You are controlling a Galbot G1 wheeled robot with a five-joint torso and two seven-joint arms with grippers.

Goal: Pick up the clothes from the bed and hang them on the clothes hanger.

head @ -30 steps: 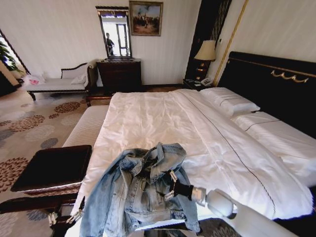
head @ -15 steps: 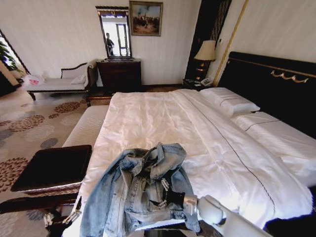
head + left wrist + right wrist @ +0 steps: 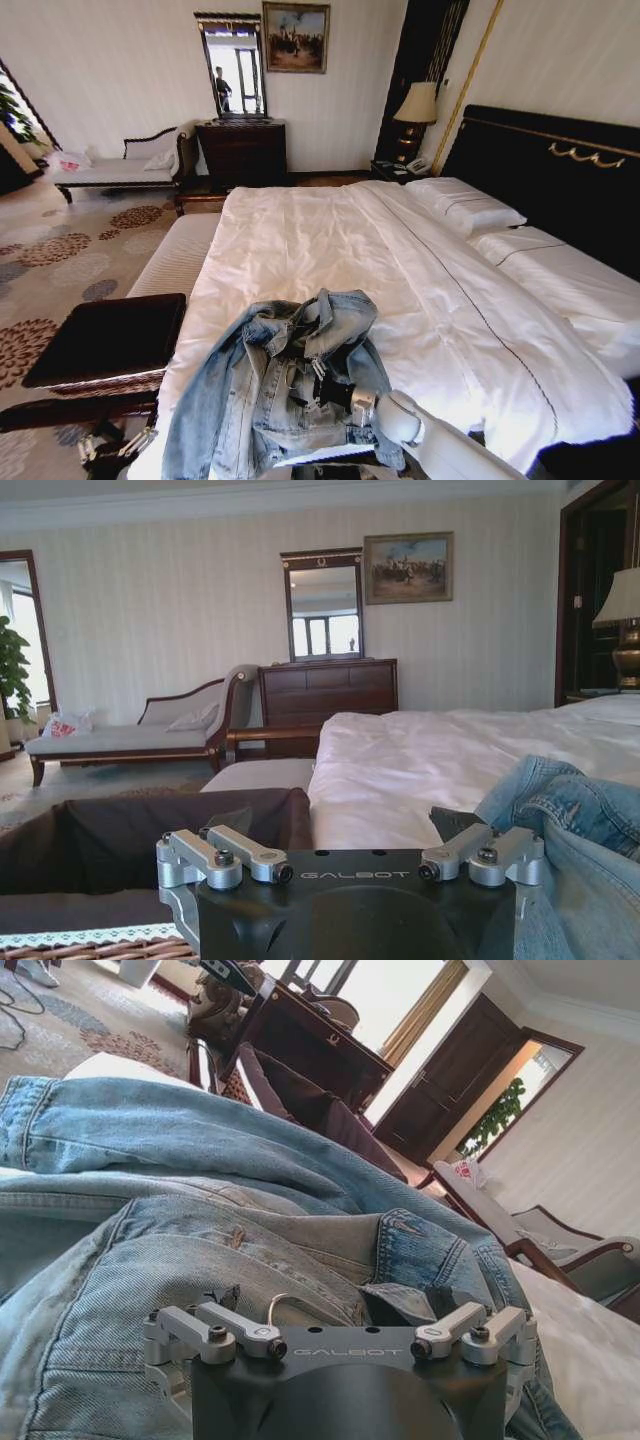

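The clothes, a faded-blue denim jacket [image 3: 270, 400], lie crumpled on the near corner of the bed [image 3: 300, 240]. My right gripper [image 3: 312, 385] hovers low over the jacket's middle, open, holding nothing. In the right wrist view the denim [image 3: 200, 1160] lies right under the gripper. There the curved silver hook of the clothes hanger [image 3: 272, 1305] pokes out of the folds by the collar. My left gripper [image 3: 112, 447] sits low beside the bed's near left corner, open and empty. In its wrist view the jacket [image 3: 570, 810] is off to one side on the white sheet [image 3: 420, 760].
A wicker basket with a dark cloth lining stands close to the left gripper. A white cushioned bench [image 3: 180, 255] runs along the bed's left side. Pillows [image 3: 465, 205] and the black headboard [image 3: 560, 170] are on the right. A chaise lounge [image 3: 120, 165] and dresser [image 3: 243, 150] line the far wall.
My right gripper has slid left across the jacket, from its right edge to its middle. The left gripper has moved slightly left. The jacket has not moved.
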